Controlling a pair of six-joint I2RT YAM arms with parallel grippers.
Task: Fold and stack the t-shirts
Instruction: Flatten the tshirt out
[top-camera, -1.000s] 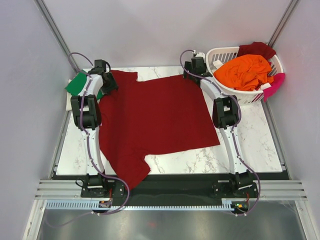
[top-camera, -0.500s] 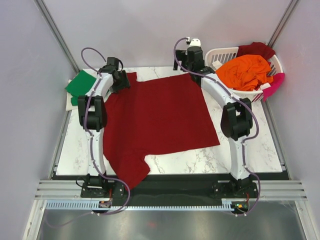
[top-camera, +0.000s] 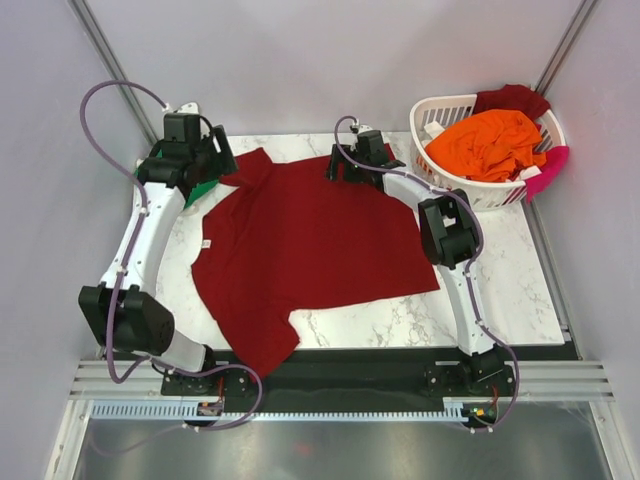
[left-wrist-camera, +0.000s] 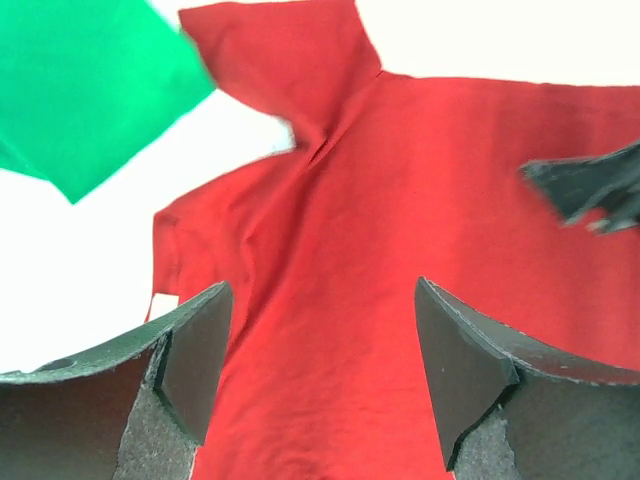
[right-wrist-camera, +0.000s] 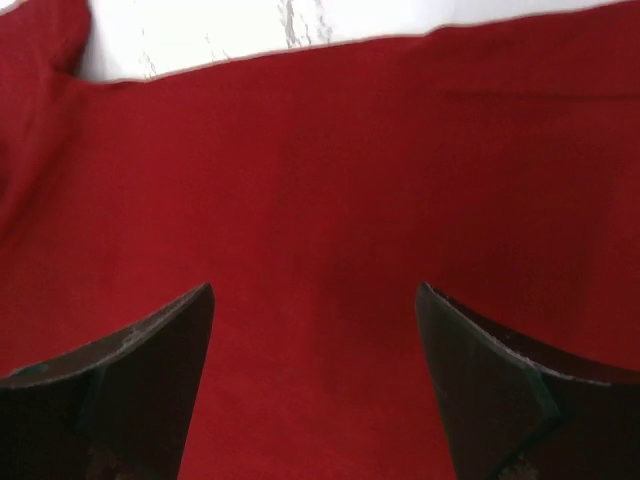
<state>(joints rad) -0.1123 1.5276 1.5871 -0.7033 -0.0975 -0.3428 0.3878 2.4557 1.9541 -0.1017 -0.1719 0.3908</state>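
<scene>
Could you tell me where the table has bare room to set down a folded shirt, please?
Widest bare tabletop: right of the dark red shirt, in front of the laundry basket. A narrower strip runs along its near hem. The far-left corner is crowded by the green shirt.

dark red t-shirt (top-camera: 300, 250) spread on table (top-camera: 505, 290) | orange t-shirt (top-camera: 490, 142) heaped in basket (top-camera: 447, 112), far right

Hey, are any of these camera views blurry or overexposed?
Left wrist: the table is blown out to flat white, and the right gripper at the frame's edge is smeared. Right wrist: the dark red t-shirt looks soft, weave lost. Top external: even light, sharp, faint shadows.
</scene>
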